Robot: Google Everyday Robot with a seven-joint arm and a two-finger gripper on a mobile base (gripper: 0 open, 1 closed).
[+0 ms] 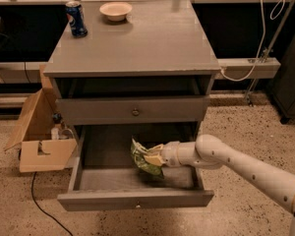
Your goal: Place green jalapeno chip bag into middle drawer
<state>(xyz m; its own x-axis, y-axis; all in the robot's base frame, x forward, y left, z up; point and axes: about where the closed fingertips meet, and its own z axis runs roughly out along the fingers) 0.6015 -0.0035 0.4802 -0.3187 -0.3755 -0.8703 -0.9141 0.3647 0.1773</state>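
The green jalapeno chip bag (pixel 144 160) is being let go by my gripper (pixel 152 158), upright and a little above the floor of the open middle drawer (pixel 135 199), near its centre-right. The gripper is opening at the bag's right edge. My white arm (pixel 236 167) reaches in from the lower right over the drawer's right side. The drawer is pulled out wide, below a closed like-fronted drawer (pixel 133 110).
A blue soda can (pixel 76 18) and a small bowl (pixel 115 11) stand at the back of the grey cabinet top (pixel 137 43). An open cardboard box (pixel 42 136) sits on the floor left of the cabinet. A black cable (pixel 42 205) runs across the floor.
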